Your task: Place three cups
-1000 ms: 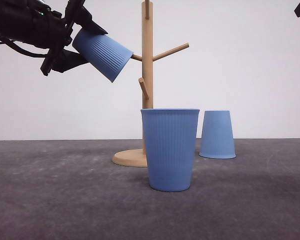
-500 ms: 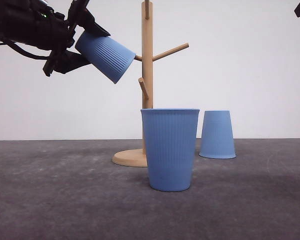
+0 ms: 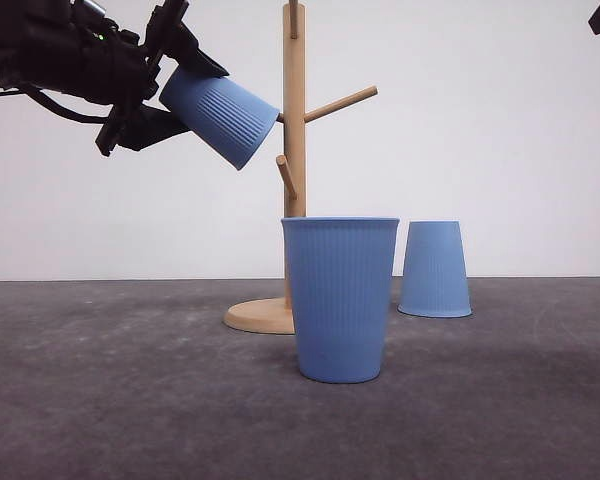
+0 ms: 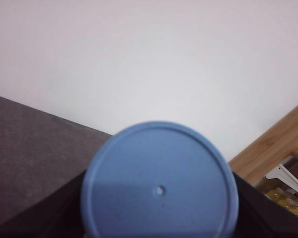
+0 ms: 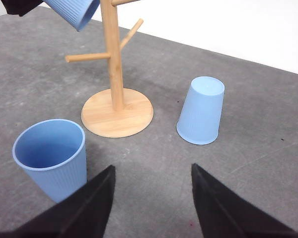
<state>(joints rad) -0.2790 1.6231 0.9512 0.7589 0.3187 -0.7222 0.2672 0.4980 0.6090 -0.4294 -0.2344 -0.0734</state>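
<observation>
Three light-blue cups are in the scene, and one of them, the tilted cup (image 3: 220, 117), is high in the air, pinched at its narrow end by the left pincer (image 3: 165, 85). Its open mouth points down and toward the wooden stand (image 3: 294, 150), now over the short peg on the left side of the pole; from the front view I cannot tell if the rim already touches that peg. The upright cup (image 3: 340, 298) stands on the grey worktop (image 3: 100, 400) in front of the stand's round base, and the upside-down cup (image 3: 435, 269) rests on the worktop to the right, well apart from the base. The right pincer (image 5: 151, 201) hovers above the worktop with its fingers spread and holds nothing. I think the risk is in the aim: if the mouth misses the peg, the rim can hit the pole and push the stand over. If the pincer lets go too early, the cup can slide off and fall onto the upright cup below.
</observation>
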